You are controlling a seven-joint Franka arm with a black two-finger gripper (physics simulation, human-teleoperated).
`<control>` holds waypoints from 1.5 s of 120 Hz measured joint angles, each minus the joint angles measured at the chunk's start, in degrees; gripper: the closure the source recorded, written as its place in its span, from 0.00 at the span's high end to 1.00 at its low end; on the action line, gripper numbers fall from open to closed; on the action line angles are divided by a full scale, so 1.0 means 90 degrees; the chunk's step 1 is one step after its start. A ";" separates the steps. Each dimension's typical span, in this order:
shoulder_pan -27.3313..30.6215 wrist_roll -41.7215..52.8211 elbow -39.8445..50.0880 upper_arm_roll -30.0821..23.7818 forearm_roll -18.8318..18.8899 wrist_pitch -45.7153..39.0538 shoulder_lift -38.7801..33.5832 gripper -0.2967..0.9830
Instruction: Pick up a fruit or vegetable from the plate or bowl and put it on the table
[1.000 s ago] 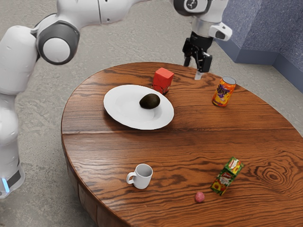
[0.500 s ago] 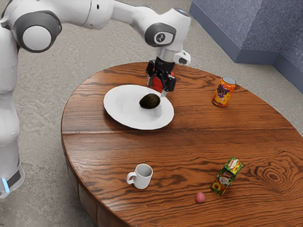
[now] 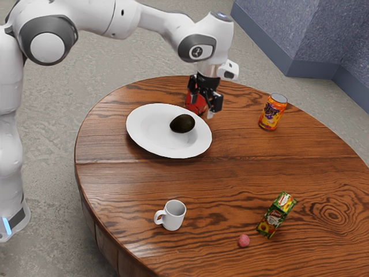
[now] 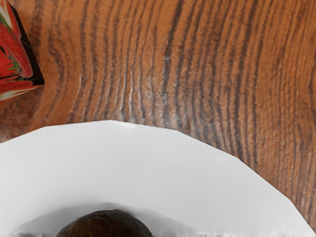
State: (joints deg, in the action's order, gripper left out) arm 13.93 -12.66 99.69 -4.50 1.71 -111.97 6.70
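Observation:
My gripper (image 3: 202, 107) stands open above the table's far part, just beyond the plate's rim on the exterior view's right and in front of the red box. A dark avocado (image 3: 183, 123) rests in the wide white plate (image 3: 148, 137), apart from the gripper. In the wrist view the top of the avocado (image 4: 106, 225) shows at the lower edge, inside the plate (image 4: 153, 153).
Partly behind the gripper is a red box (image 3: 195, 101), also in the wrist view (image 4: 14, 61). An orange can (image 3: 273, 112), a white mug (image 3: 173, 215), a green carton (image 3: 275, 216) and a small pink ball (image 3: 244, 240) stand apart on the wooden table (image 3: 230, 173).
My gripper has come from near the can toward the plate, to the exterior view's left and lower, then shifted slightly back right. The avocado and plate have stayed put.

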 joint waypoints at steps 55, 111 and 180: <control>0.0000 0.0138 -0.0060 0.0056 0.0101 0.0567 0.0271 0.77; -0.0003 0.0800 0.0234 0.0062 0.0371 0.0822 -0.0009 0.77; 0.0002 0.2221 0.0500 0.0074 0.0243 0.0468 -0.0031 0.77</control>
State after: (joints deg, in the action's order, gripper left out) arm 13.95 7.34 104.18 -3.83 3.90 -107.76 6.43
